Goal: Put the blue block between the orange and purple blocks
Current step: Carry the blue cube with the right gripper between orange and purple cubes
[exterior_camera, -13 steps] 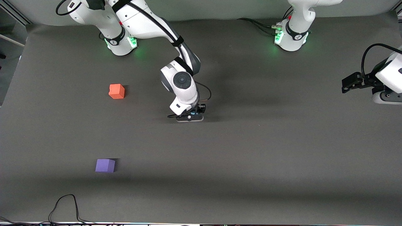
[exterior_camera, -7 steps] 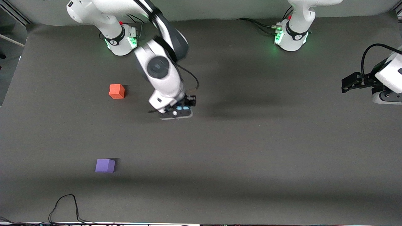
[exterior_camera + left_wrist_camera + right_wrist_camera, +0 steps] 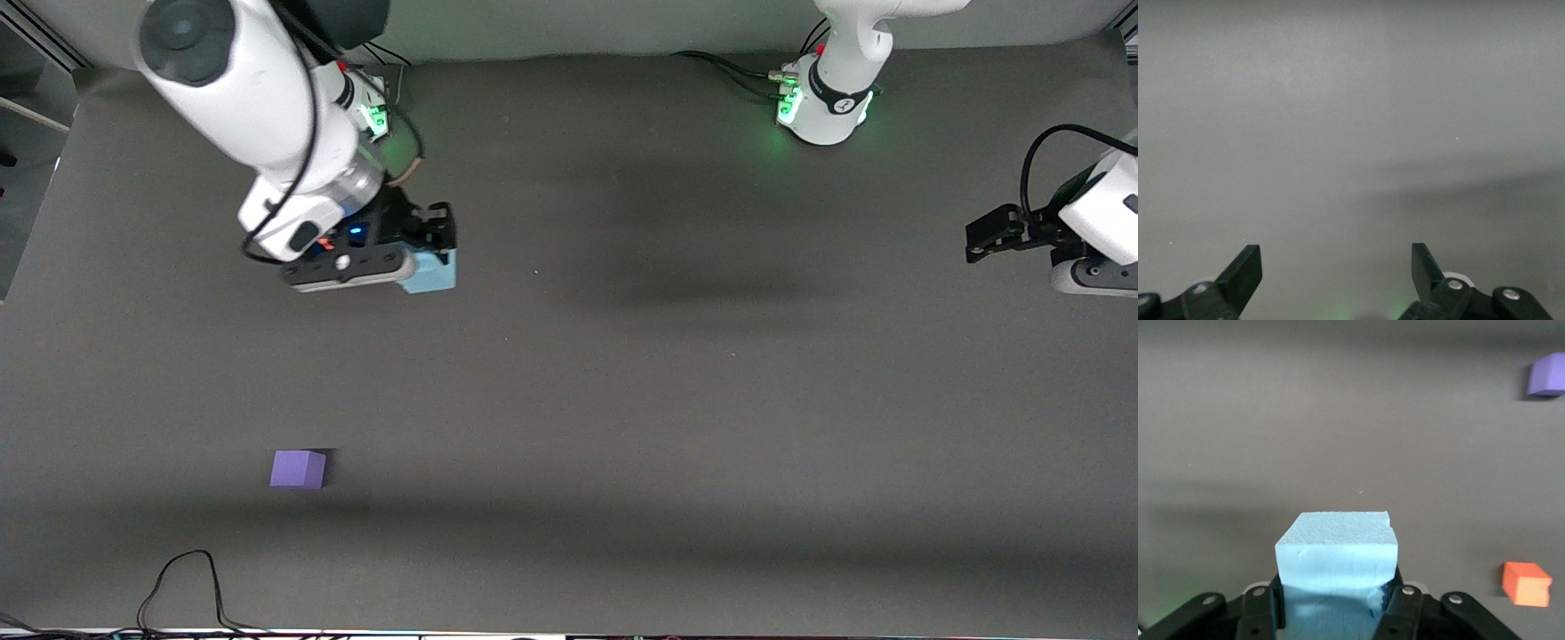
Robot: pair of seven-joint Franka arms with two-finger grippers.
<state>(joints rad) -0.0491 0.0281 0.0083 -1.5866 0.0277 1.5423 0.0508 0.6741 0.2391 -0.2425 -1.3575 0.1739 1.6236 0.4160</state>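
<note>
My right gripper is shut on the light blue block and holds it high above the table, over the part near the orange block. In the right wrist view the blue block sits between the black fingers, with a nick on one edge. The orange block and the purple block lie on the table below, apart from each other. In the front view the purple block lies near the front camera; the right arm hides the orange block. My left gripper waits open and empty at the left arm's end of the table.
The dark grey table mat carries two blocks, cables and the arms' bases. A black cable loop lies at the edge nearest the front camera. Cables run beside the left arm's base.
My right arm has risen and swung toward the right arm's end of the table with the blue block. It now covers the orange block in the front view. The left arm has not moved.
</note>
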